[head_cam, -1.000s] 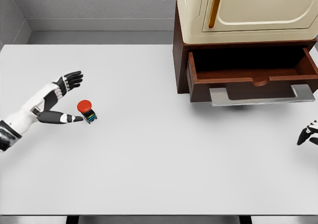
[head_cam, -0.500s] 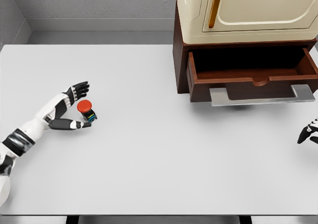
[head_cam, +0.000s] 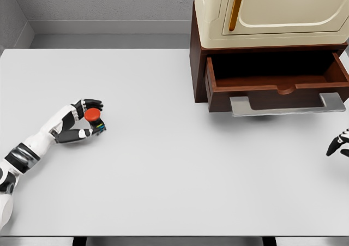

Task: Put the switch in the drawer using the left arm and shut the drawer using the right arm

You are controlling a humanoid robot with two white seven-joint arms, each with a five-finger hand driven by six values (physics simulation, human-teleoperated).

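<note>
Switch task, overall: early stage; nothing delivered, drawer not yet shut.
Desk (head_cam: 163, 175): white, wide, carrying the cabinet at far right and the switch at near left.
Cabinet (head_cam: 262, 44): cream upper body on a dark wood base, standing at the desk's far right.
Drawer (head_cam: 278, 82): pulled out, inside looks empty, grey handle at the front edge; closing not begun.
Left hand (head_cam: 82, 123): fingers curled around the switch from above and below, seemingly gripping or about to; firmness of hold not certain from this view.
Right hand (head_cam: 339, 145): only dark fingertips visible at the right edge, below the drawer front, well apart from the handle; holding nothing, spread or curled cannot be told.
Switch (head_cam: 94, 118): red-capped button on a small dark base, resting on the desk at left, well apart from the drawer.
Remaining: lift, carry across to the drawer, release inside, then push shut with the right hand.
</note>
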